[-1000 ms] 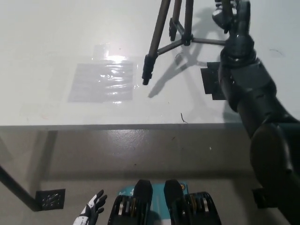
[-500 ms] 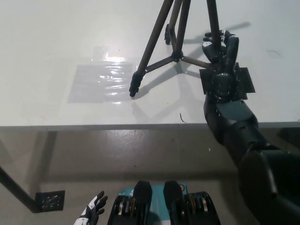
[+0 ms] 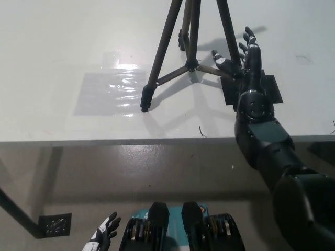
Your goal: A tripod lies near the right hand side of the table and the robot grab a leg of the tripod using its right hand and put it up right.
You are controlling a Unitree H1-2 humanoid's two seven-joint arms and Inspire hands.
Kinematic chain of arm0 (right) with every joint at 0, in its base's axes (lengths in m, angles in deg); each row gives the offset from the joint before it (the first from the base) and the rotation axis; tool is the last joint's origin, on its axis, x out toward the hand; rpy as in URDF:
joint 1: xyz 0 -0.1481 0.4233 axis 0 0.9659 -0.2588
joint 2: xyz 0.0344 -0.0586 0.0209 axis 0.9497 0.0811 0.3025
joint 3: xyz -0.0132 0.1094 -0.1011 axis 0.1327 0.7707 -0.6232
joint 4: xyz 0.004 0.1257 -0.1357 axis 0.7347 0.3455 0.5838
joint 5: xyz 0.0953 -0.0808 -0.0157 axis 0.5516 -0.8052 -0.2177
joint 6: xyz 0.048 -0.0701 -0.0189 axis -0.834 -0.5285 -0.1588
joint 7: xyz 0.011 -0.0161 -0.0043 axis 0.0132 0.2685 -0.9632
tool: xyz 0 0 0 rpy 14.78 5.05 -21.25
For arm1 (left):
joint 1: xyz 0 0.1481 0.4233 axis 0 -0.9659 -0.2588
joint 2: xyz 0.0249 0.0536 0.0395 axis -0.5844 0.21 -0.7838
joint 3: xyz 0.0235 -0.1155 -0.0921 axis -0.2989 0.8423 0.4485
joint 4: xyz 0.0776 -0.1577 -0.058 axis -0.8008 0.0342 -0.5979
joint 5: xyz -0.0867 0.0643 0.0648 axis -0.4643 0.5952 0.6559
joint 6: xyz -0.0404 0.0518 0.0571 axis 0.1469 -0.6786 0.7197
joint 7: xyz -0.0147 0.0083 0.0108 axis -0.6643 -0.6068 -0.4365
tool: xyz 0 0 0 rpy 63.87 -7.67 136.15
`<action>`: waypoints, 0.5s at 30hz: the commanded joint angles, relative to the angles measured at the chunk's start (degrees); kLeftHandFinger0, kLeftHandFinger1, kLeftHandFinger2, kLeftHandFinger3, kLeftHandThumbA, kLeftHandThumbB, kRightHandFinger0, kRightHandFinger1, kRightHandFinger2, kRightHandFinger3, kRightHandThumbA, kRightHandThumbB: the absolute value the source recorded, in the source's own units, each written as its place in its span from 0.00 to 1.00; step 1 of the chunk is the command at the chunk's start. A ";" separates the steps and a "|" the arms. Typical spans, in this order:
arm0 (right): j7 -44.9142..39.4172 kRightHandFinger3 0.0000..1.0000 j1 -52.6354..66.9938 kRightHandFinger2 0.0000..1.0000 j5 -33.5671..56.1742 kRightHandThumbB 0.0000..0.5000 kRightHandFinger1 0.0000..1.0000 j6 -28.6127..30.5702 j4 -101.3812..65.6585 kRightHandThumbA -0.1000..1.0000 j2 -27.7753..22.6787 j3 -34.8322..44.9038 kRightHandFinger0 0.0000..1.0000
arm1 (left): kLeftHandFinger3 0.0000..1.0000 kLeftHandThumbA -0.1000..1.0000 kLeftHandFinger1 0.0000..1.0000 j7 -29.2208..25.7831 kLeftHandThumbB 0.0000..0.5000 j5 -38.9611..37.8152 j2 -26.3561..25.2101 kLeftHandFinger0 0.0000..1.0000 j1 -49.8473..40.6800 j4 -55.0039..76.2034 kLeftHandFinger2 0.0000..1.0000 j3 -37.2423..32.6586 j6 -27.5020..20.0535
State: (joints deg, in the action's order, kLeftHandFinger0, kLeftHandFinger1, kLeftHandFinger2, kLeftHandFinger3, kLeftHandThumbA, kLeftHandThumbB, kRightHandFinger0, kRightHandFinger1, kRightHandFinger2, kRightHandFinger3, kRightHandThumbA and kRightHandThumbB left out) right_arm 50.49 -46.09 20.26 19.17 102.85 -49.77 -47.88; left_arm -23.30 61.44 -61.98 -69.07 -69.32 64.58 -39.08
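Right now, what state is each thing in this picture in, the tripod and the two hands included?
Tripod: upright on the table, legs spread, free of any hand.
Right hand: open, fingers spread, beside the tripod's right leg, holding nothing.
Left hand: low beside the body, below table level, holding nothing, fingers apart.
Black patch: flat on the table, partly under the right arm.
Table: white, with glossy glare.

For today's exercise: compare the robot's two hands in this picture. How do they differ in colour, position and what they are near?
Colour: the right hand is black; the left hand is white with black fingers.
Position: the right hand is raised over the white table; the left hand hangs low, below the table edge, at the lower left.
Neighbours: the right hand is beside a leg of the upright tripod; the left hand is near nothing on the table.
Shared: both are open, fingers apart, holding nothing.
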 commanded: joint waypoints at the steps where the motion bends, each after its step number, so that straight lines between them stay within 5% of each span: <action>1: -17.30 1.00 -0.87 1.00 4.57 1.00 1.00 -1.76 -0.67 0.91 -1.34 -1.75 1.00 | 1.00 1.00 1.00 -0.36 0.65 1.08 -0.46 1.00 -0.32 0.82 1.00 0.18 -2.69; 8: -27.74 1.00 -0.92 1.00 10.77 1.00 1.00 -0.37 -11.68 0.91 -3.15 -0.76 1.00 | 1.00 1.00 1.00 -0.25 0.67 1.14 -0.63 1.00 -0.40 0.80 1.00 0.20 -2.27; 15: -29.06 1.00 8.71 1.00 16.16 1.00 1.00 -10.48 -53.18 0.89 -4.59 -5.61 1.00 | 1.00 1.00 1.00 -0.08 0.65 1.40 -1.06 1.00 -0.39 1.01 1.00 0.23 -2.11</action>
State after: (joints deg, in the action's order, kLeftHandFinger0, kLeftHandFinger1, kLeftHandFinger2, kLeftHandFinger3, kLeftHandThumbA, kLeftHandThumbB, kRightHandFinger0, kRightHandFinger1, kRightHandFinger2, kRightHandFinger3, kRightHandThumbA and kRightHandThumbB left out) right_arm 36.88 -39.78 24.97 17.60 87.33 -51.59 -48.19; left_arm -23.29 61.49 -61.98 -69.06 -69.37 64.57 -39.03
